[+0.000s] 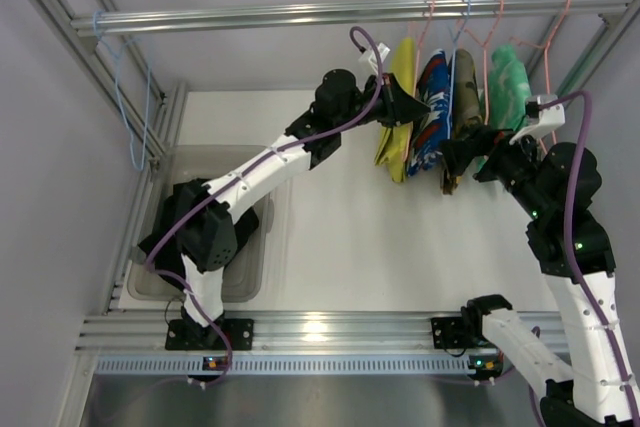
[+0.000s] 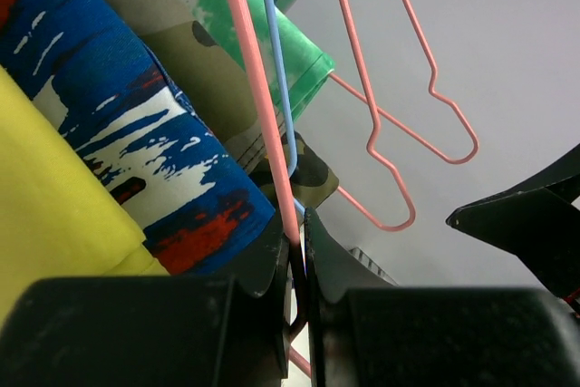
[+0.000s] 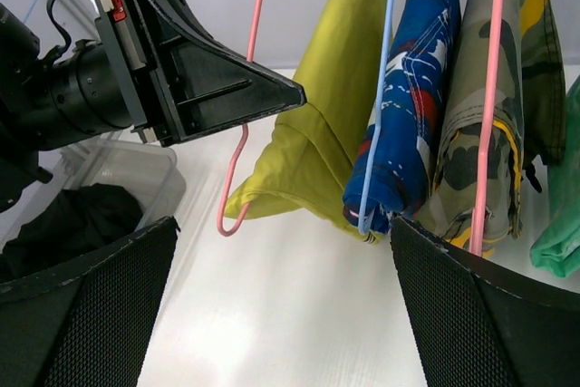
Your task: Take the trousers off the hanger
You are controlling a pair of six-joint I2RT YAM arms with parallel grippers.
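Note:
The yellow trousers (image 1: 398,117) hang folded over a pink hanger (image 3: 237,147) at the left end of the row on the rail; they also show in the left wrist view (image 2: 54,206) and the right wrist view (image 3: 317,133). My left gripper (image 2: 302,235) is shut on that pink hanger's wire (image 2: 263,106), right beside the yellow cloth (image 1: 420,107). My right gripper (image 3: 281,305) is open and empty, below the row of clothes and facing them (image 1: 458,159). The black trousers (image 3: 77,224) lie in a clear bin.
Blue patterned (image 1: 434,107), camouflage (image 1: 464,97) and green (image 1: 508,87) garments hang to the right on the rail (image 1: 300,15). An empty blue hanger (image 1: 135,107) hangs at far left. The clear bin (image 1: 260,277) stands front left.

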